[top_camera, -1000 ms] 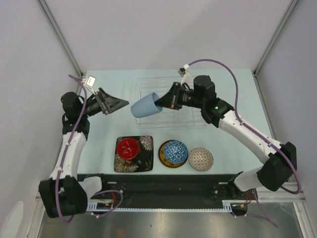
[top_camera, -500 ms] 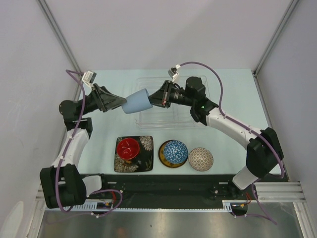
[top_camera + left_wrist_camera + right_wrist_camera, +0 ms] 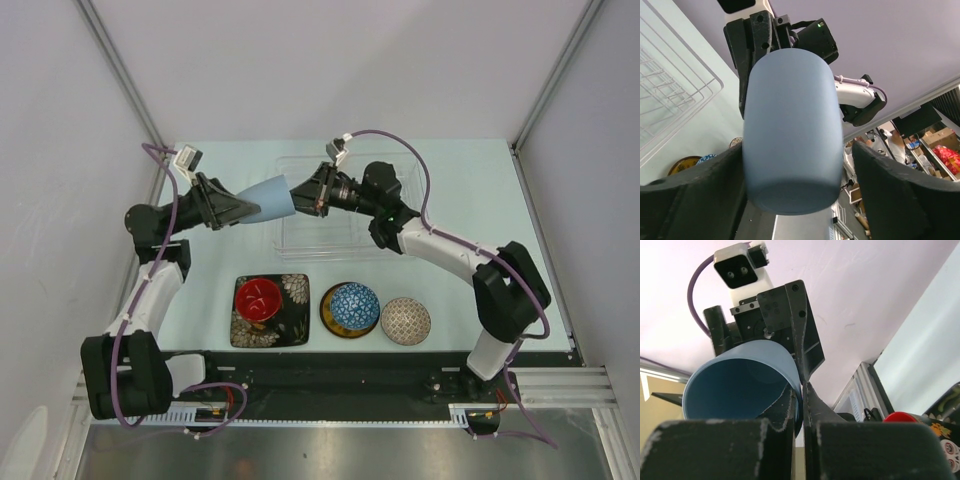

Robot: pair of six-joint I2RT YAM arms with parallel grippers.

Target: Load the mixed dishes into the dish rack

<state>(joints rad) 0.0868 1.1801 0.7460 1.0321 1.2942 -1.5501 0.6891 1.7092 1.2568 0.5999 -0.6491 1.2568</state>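
Note:
The pale blue cup (image 3: 268,197) hangs on its side in the air, left of the clear dish rack (image 3: 345,225). My right gripper (image 3: 306,194) is shut on the cup's rim, one finger inside (image 3: 790,405) and one outside. My left gripper (image 3: 243,206) is open with its fingers on either side of the cup's base (image 3: 790,150); a gap shows at one finger (image 3: 890,190). The red-lined mug (image 3: 258,297) stands on the black square plate (image 3: 290,320). The blue bowl (image 3: 355,304) sits on the yellow saucer (image 3: 327,318). The brownish bowl (image 3: 405,320) is beside them.
The three dish groups stand in a row along the near edge of the pale table (image 3: 470,190). The rack's ribbed floor (image 3: 670,95) lies left of the cup in the left wrist view. Grey walls close in both sides.
My right gripper has carried the cup leftward, from over the rack to beyond its left edge. My left gripper has risen a little and now brackets the cup's base.

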